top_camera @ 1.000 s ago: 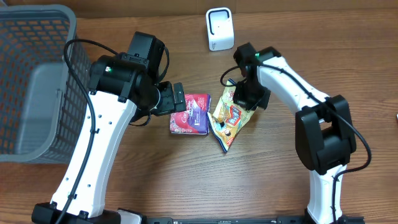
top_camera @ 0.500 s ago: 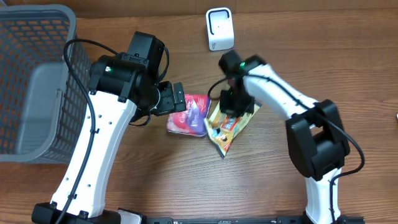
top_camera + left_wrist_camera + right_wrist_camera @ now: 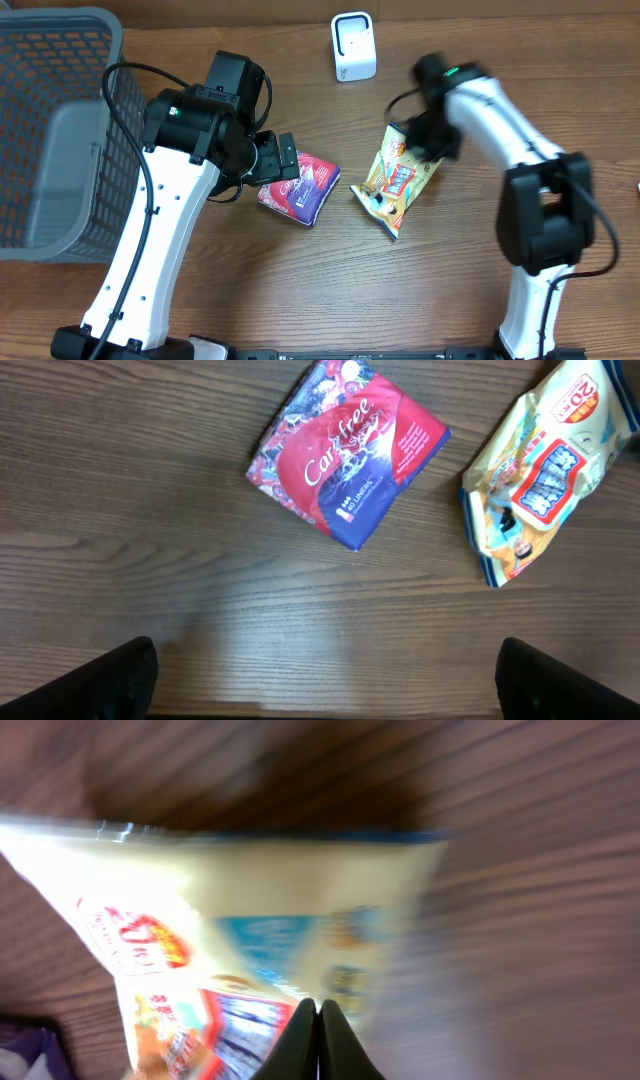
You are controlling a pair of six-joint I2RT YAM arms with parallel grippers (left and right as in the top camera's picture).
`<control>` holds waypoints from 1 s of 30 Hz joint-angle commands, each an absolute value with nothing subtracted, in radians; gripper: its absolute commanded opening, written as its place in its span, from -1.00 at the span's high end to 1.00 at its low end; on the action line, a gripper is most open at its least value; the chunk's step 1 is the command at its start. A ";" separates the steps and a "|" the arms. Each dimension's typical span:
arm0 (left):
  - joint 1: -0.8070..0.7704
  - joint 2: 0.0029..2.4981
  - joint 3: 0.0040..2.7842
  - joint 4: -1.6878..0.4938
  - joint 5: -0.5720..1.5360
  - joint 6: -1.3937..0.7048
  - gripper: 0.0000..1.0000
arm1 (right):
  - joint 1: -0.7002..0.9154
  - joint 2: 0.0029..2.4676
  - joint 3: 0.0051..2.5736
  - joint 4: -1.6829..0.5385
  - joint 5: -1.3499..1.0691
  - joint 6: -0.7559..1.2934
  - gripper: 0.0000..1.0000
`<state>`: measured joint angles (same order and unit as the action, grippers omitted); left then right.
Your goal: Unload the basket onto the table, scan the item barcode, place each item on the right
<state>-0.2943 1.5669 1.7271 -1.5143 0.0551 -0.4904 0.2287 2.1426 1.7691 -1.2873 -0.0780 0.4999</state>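
A yellow snack bag [image 3: 393, 181] lies slanted on the wooden table, and my right gripper [image 3: 424, 138] is shut on its upper end. In the right wrist view the closed fingertips [image 3: 320, 1020] press together over the blurred bag [image 3: 240, 950]. A red and purple pack [image 3: 300, 186] lies left of the bag. My left gripper [image 3: 283, 160] hovers open just left of the pack. In the left wrist view the pack [image 3: 348, 455] and the bag [image 3: 540, 470] sit well ahead of my open left gripper [image 3: 335, 685], with nothing between its fingers. A white scanner [image 3: 353, 47] stands at the back.
A grey mesh basket [image 3: 60, 130] fills the left side of the table. The right arm [image 3: 510, 130] arches over the right half, and the left arm [image 3: 160, 220] crosses the left half.
My right gripper swung left and then back to the right, taking the yellow snack bag with it. The red pack was nudged left and turned. The left arm has stayed still.
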 commanded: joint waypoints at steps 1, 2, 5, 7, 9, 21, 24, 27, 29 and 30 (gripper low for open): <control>-0.295 1.556 1.741 -1.514 0.048 -0.475 -0.99 | 0.158 2.135 1.963 -1.437 -0.074 0.416 0.93; -0.295 1.556 1.741 -1.514 0.048 -0.475 -1.00 | 0.150 2.135 1.997 -1.492 -0.117 0.383 0.93; -0.295 1.556 1.741 -1.514 0.048 -0.475 -1.00 | 0.159 2.136 2.017 -1.580 -0.265 0.306 0.92; -0.295 1.556 1.741 -1.514 0.048 -0.475 -1.00 | 0.192 2.137 1.997 -1.597 -0.319 0.266 0.93; -0.295 1.556 1.741 -1.514 0.048 -0.475 -1.00 | 0.245 2.137 1.970 -1.586 -0.310 0.261 0.93; -0.295 1.556 1.741 -1.514 0.048 -0.475 -0.99 | 0.470 2.138 1.576 -1.288 -0.204 0.446 0.93; -0.295 1.556 1.741 -1.514 0.048 -0.475 -0.99 | 0.460 2.138 1.506 -1.186 -0.194 0.446 0.93; -0.295 1.556 1.741 -1.514 0.048 -0.475 -1.00 | 0.443 2.136 1.519 -1.198 -0.196 0.445 0.93; -0.295 1.556 1.741 -1.514 0.048 -0.475 -0.99 | 0.430 2.133 1.565 -1.253 -0.195 0.439 0.93; -0.295 1.556 1.741 -1.514 0.048 -0.475 -0.99 | 0.421 2.131 1.626 -1.316 -0.195 0.416 0.93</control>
<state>-0.2943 1.5669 1.7271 -1.5150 0.0551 -0.4904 0.4507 2.1410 1.5394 -1.2446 -0.2272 0.4263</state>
